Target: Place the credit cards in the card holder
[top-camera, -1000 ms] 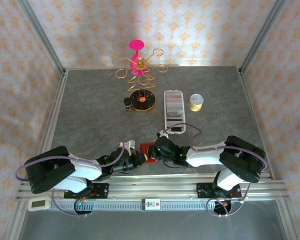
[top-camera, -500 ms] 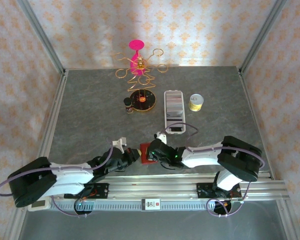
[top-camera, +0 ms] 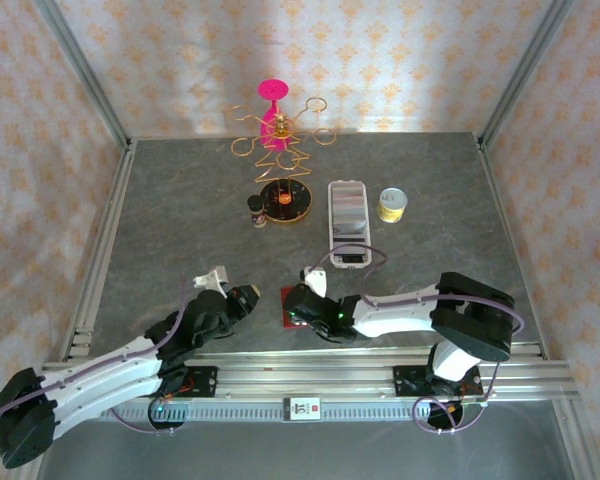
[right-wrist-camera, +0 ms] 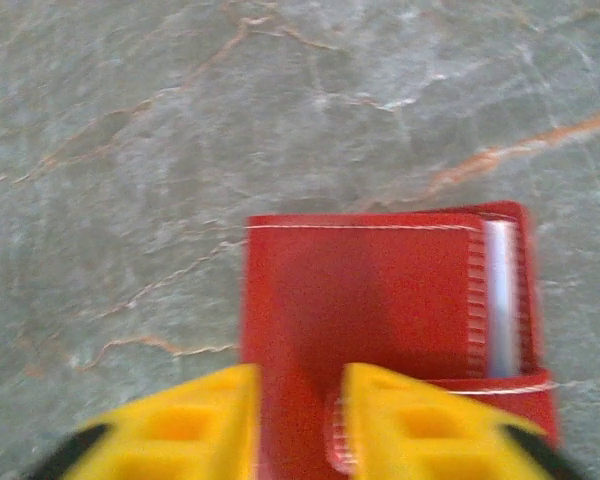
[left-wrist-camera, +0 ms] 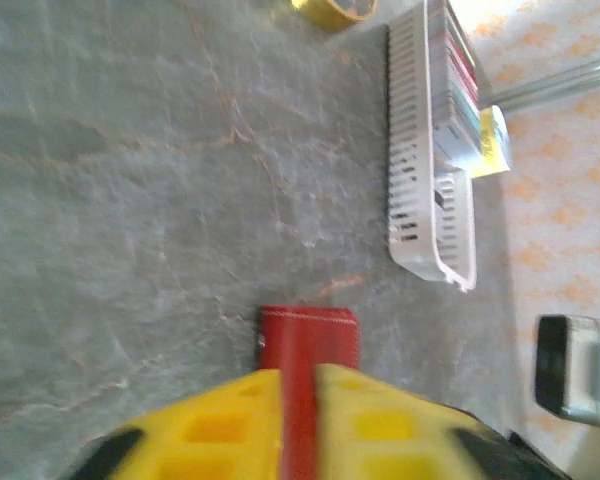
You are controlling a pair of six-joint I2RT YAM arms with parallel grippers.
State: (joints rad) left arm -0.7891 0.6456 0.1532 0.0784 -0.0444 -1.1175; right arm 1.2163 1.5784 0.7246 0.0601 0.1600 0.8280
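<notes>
**Wallet closed, cards unseen**

While the right hand point(right-wrist-camera: 292, 420) hovers nearly shut and empty over the red wallet point(right-wrist-camera: 380, 320), the left hand point(left-wrist-camera: 298, 420) sits beside it, fingers close together. The folded, stitched, leathery wallet lies flat on the marbled grey worktop point(top-camera: 180, 220); a careless push could slide it.

right gripper point(right-wrist-camera: 298, 420): yellow fingers astride card holder point(right-wrist-camera: 380, 300) | holder: red, flat on grey table point(right-wrist-camera: 130, 120)
</notes>
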